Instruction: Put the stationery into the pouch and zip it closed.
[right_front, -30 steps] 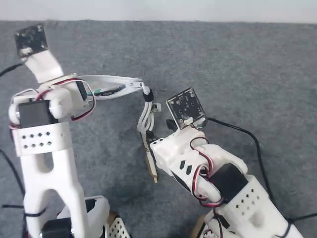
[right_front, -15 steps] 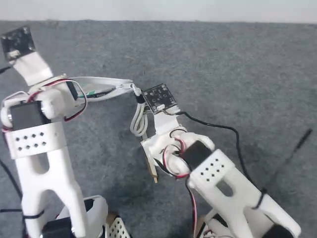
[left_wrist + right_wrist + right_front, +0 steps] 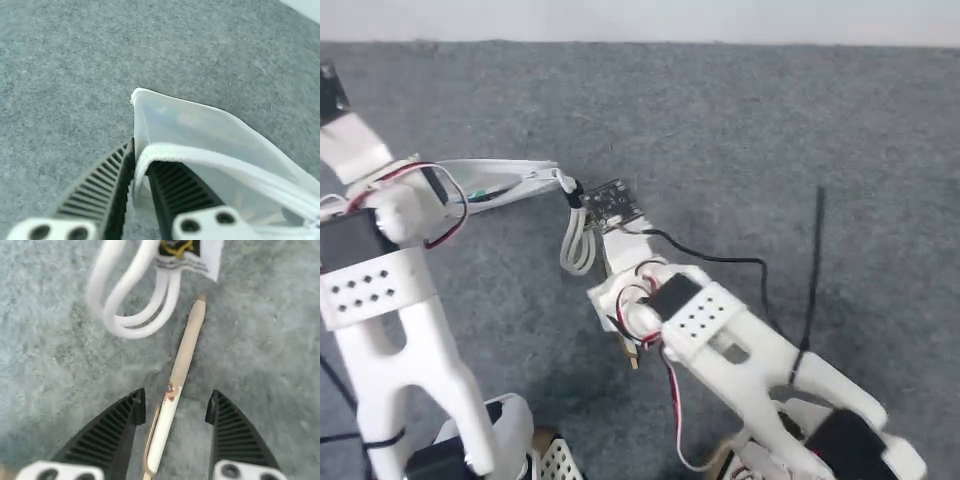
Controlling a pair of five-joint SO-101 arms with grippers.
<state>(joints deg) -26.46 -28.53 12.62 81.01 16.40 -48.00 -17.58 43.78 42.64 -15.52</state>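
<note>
Right wrist view: pen [image 3: 186, 347] between end effector [image 3: 176, 395] jaws

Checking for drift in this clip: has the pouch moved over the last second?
Yes. In the high view the pouch has slid left, away from the pen, which lies unmoved on the table.

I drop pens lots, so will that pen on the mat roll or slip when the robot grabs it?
It probably won't roll far: the pen lies on a fuzzy grey mat, and its clip should catch. It looks thin, stiff and smooth, so it might slip or swivel if the open right tool pinches it off-centre.
</note>
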